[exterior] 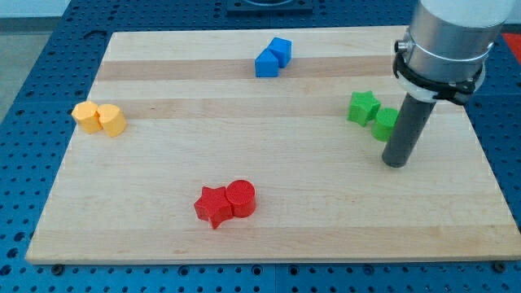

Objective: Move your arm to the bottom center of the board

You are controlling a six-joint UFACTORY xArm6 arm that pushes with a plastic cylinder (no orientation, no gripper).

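My tip (395,163) rests on the wooden board (269,236) at the view's right, just below and touching or nearly touching a green round block (385,123). A green star block (363,107) sits to the left of that green block. A red star block (213,206) and a red cylinder (240,198) lie together at the lower middle, well to the left of my tip. The rod rises from my tip to the arm's grey body at the view's top right.
Two blue blocks (272,58) sit side by side near the view's top centre. A yellow hexagonal block (85,115) and a yellow heart-shaped block sit together at the view's left. A blue perforated table surrounds the board.
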